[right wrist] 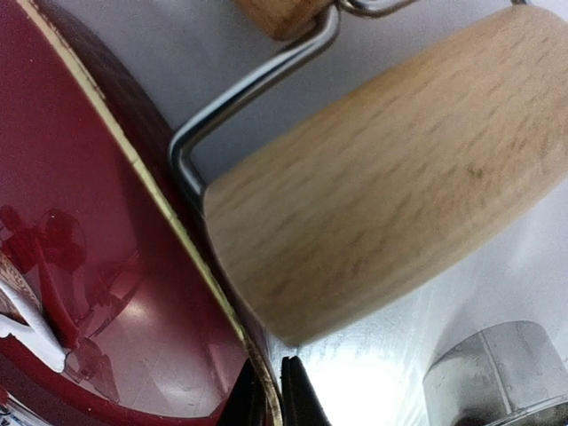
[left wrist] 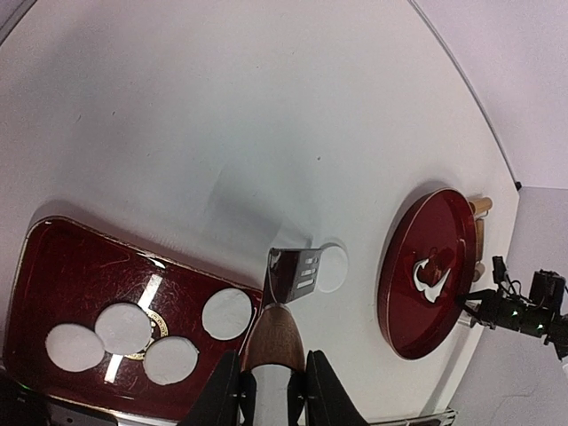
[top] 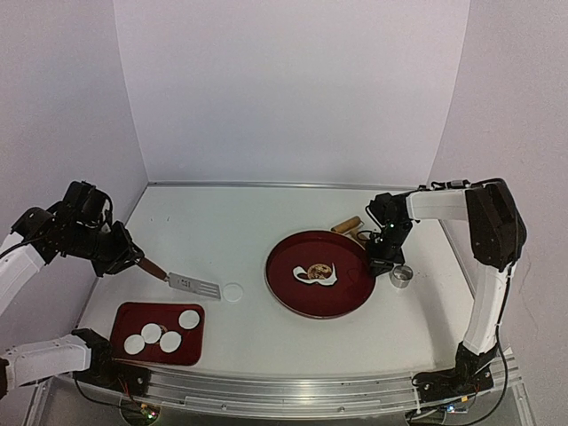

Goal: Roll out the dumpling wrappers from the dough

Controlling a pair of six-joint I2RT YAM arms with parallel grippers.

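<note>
While your left gripper [left wrist: 271, 383] is clamping the wooden-handled slotted metal spatula [top: 193, 285], four thin round white dumpling wrappers [top: 170, 341] are lying on the rectangular red tray [top: 124, 312] and a fifth wrapper [top: 233, 291] is lying on the white table [top: 266, 213] just beside the blade. Light, soft and probably tearing easily, it is asking for the blade slid under its edge, not a pinch. Your right gripper [right wrist: 273, 395] is hanging by the round red plate [top: 342, 299]; whether it is gripping anything, I cannot tell.

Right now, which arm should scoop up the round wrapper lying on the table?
Left. Its end effector holds the spatula, blade right beside that wrapper; the right end effector sits by the roller.
</note>
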